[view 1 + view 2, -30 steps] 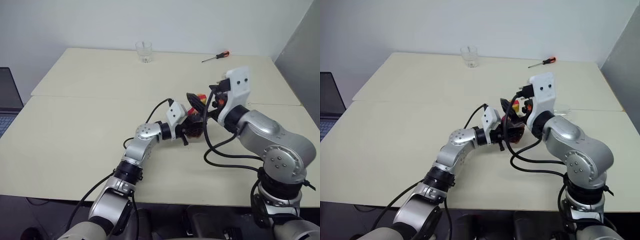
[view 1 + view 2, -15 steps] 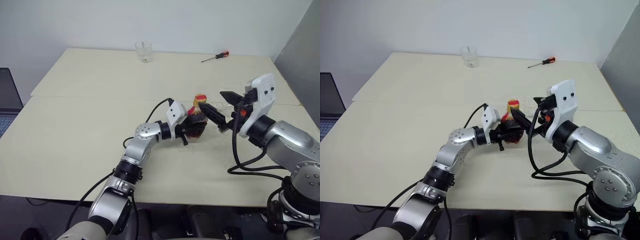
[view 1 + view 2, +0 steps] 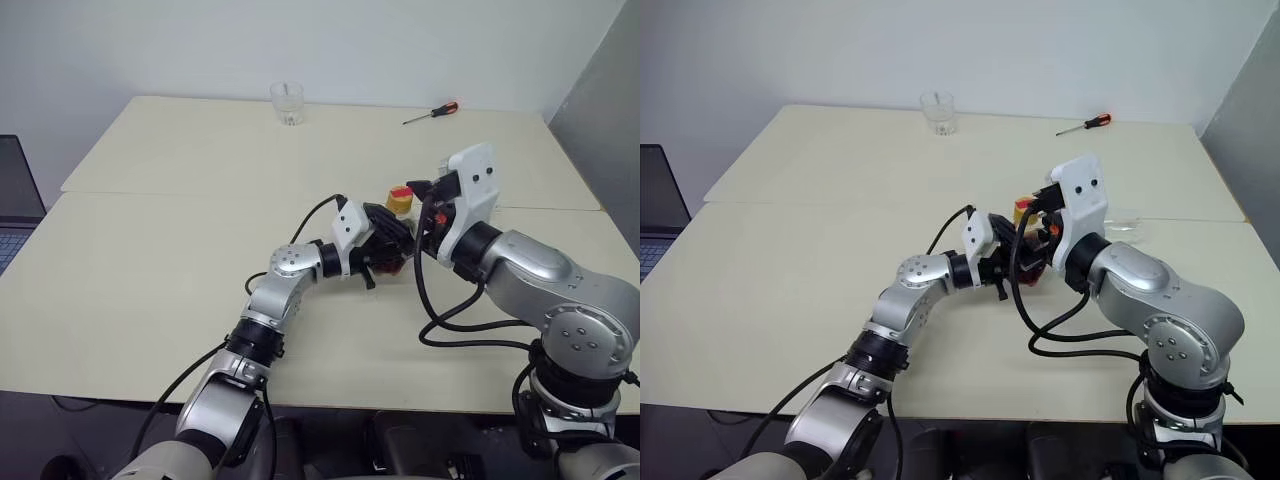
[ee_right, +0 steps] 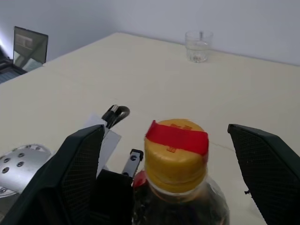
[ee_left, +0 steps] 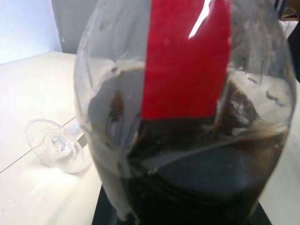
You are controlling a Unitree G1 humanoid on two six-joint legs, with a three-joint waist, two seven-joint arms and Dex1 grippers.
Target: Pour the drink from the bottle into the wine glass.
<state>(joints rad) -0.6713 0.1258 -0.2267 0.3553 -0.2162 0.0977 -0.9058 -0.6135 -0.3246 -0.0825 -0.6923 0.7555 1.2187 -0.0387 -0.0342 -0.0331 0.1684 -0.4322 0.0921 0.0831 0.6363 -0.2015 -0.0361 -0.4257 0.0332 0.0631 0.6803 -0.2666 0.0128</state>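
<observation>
The bottle (image 4: pixel 177 173) stands upright at the centre of the left eye view, on the cream table (image 3: pixel 170 250), pinched low around its bulbous body by the left gripper (image 3: pixel 385 252), whose fingers are pressed onto it. In the left wrist view the drink (image 5: pixel 201 183) fills roughly the lower half of the bottle, so none looks poured yet. The yellow cap (image 4: pixel 176 150) with its red top is still on. The right gripper (image 4: pixel 176 161) has its two fingers (image 4: pixel 77 173) spread wide, one to each side of the cap and apart from it, so the step in hand seems to be getting hold of the cap to unscrew it. The wine glass (image 5: pixel 58 145) lies on its side on the table just beyond the bottle; in the right eye view it sits at centre right, partly behind the right arm. A short tumbler (image 3: pixel 287 102) stands at the upper middle of the frame, far from the work, with a screwdriver (image 3: pixel 432 113) to its right. Judged from this, the task is at an early stage: the cap must come off, the glass must be set upright, and the whole pour remains.
</observation>
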